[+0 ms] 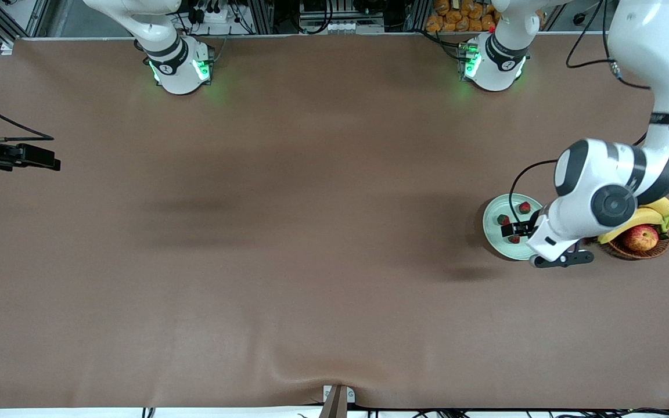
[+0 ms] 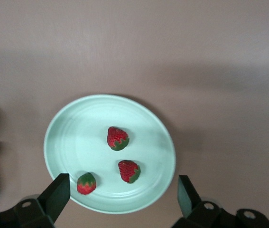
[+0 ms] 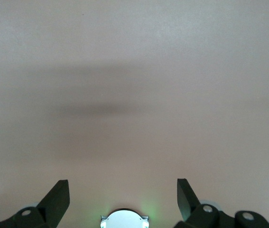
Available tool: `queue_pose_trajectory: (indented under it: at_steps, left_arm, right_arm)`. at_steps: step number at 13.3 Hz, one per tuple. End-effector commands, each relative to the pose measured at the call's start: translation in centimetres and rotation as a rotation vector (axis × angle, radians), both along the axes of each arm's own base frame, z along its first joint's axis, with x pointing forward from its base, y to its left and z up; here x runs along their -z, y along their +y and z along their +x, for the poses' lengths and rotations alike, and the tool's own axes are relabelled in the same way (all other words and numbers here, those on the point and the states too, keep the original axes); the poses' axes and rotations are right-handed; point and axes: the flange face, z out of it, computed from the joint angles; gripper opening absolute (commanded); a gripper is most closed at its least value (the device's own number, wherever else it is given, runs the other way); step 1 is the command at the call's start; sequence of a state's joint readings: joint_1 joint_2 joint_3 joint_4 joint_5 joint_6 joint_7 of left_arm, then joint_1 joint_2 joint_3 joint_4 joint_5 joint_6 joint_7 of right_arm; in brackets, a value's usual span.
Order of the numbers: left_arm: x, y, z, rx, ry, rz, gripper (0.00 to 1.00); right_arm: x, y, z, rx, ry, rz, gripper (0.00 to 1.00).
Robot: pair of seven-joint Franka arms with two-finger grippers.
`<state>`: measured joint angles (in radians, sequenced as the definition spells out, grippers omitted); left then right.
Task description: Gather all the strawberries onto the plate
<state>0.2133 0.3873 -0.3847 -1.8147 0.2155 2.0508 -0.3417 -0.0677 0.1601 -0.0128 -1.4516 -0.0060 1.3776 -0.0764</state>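
Three small dark-red strawberries with green tops [image 2: 118,138] are seen lying inside the round, shallow, pale mint-green plate [image 2: 68,137], which rests on the brown worktop [image 1: 288,261] toward the left arm's end, beside a brown wicker basket of fruit [image 1: 636,251]. The left hand [image 2: 120,194] is held over the plate with its fingers spread and nothing between them. The right hand [image 3: 123,192], spread and empty too, waits over bare worktop. If the left hand were lowered or swung sideways, a berry could be knocked out or the plate's rim clipped.
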Motion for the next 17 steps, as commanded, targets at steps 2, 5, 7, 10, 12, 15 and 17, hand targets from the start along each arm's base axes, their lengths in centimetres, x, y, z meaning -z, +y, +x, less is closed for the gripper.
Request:
queue_pose_trajectory:
  at_steps: [2,5,7,10,12,15,17]
  left_arm:
    - [-12.4,-2.4,0.8,0.009,-0.024,0.012,1.00]
    - [-19.2,-2.7,0.4,-0.002,-0.021,0.016,1.00]
    - [-23.3,-2.7,-1.3,-0.007,-0.038,0.026,1.00]
    - [-28.4,-3.4,-4.4,-0.008,-0.083,0.059,1.00]
    - [-30.5,-3.4,-6.0,-0.006,-0.094,0.066,1.00]
    - [-32.6,0.7,-6.9,0.021,-0.097,-0.025,1.00]
    - [-32.7,2.7,-7.3,0.101,-0.075,-0.029,1.00]
  right_arm:
    - [-0.8,0.1,-0.4,0.018,-0.010,0.011,1.00]
    - [-0.7,0.2,-0.5,0.037,-0.005,0.012,1.00]
    - [-0.9,0.4,-0.6,0.058,-0.005,0.023,1.00]
    - [-1.1,0.4,-0.6,0.053,-0.012,0.025,1.00]
    - [-1.1,0.4,-0.6,0.052,-0.010,0.023,1.00]
    - [-2.1,0.4,-0.5,0.044,-0.034,0.009,1.00]
    - [-3.1,0.5,-0.7,0.041,-0.052,0.005,1.00]
